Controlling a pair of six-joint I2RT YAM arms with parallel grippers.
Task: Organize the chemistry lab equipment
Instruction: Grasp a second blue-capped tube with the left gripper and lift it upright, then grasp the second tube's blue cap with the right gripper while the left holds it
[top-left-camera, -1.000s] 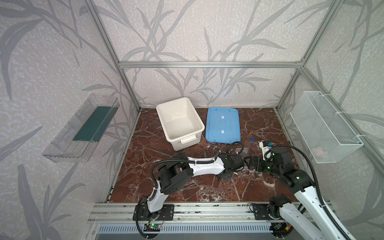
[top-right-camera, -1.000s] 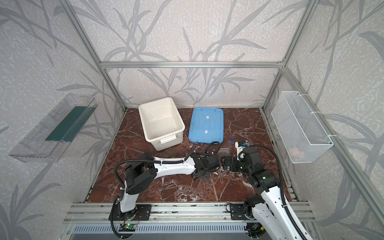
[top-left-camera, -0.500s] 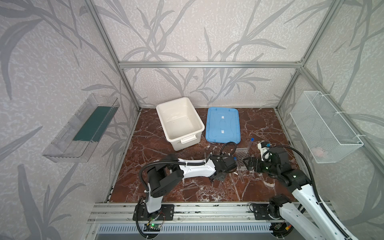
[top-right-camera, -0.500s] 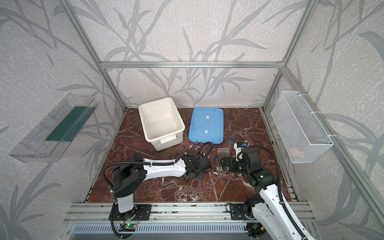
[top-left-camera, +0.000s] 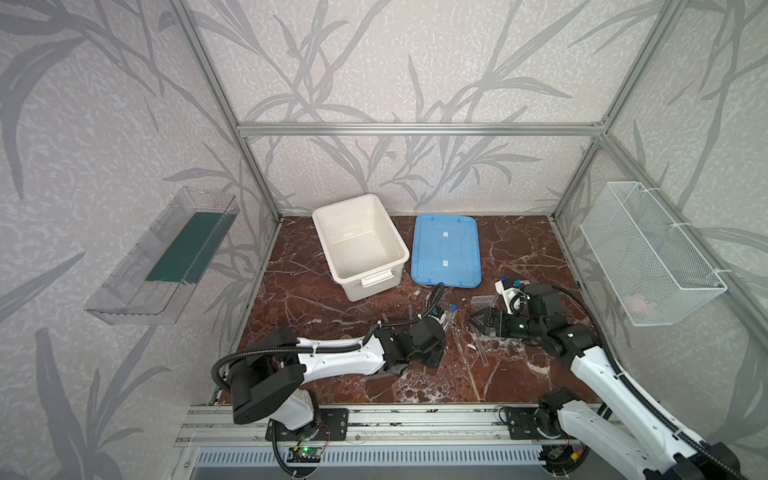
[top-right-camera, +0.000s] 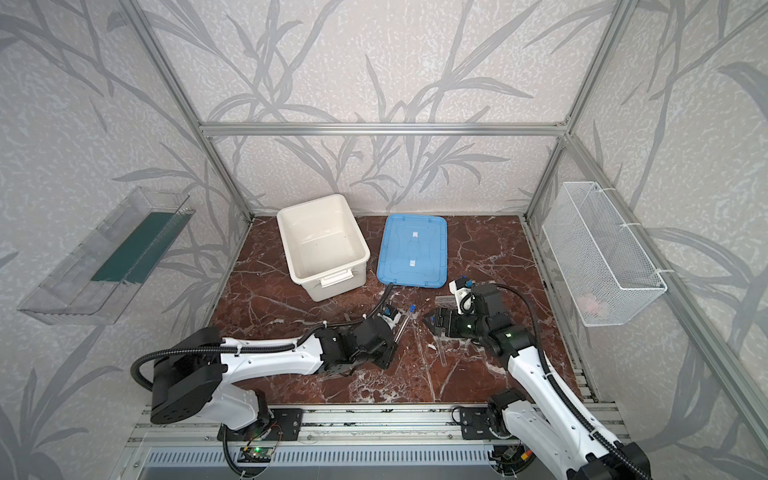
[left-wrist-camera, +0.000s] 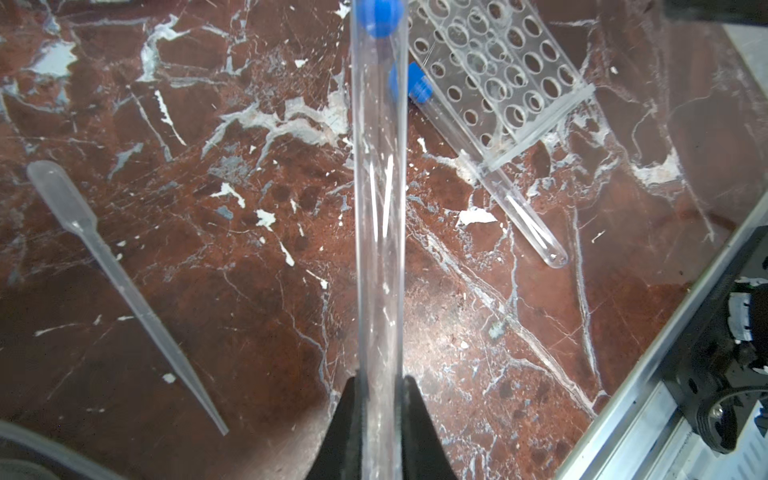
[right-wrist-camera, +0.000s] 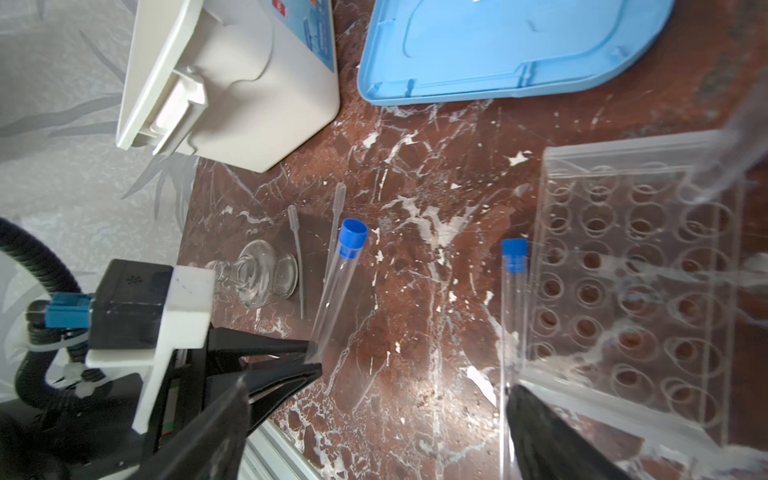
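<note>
**Tube pinched by its closed end, rack just ahead**

We found the tube (left-wrist-camera: 378, 187) clamped in the left gripper (left-wrist-camera: 379, 380). Its fingers were shut on the rounded closed end, so the whole length stuck out ahead with the blue cap farthest from the grip. It hung tilted and clear of the table (left-wrist-camera: 249, 332), near the middle of the floor in both top views. We judged this a pick-up hold more than a placing one, since the closed end must enter a hole and the fingers covered it. The tube was long, narrow and clear, seemingly empty, with bright glints along its wall. Thin and slick, it looked apt to swivel in so short a pinch.

Beyond the cap lay the second tube (left-wrist-camera: 490, 174), flat on the table just beside the rack (left-wrist-camera: 498, 70). The rack was a clear slab of round holes, all empty as far as we could see except one at the far corner, which held an upright blue-capped tube. The right gripper (right-wrist-camera: 380, 388) hovered there with its jaws spread wide, holding nothing, one finger over the rack's corner. We took it to be waiting to steady the rack or receive the tube. A pipette (left-wrist-camera: 124, 291) and a flask (right-wrist-camera: 266, 274) lay apart from the rack. At the back stood the tub (top-left-camera: 359, 245) and, beside it, the lid (top-left-camera: 446, 249)
</note>
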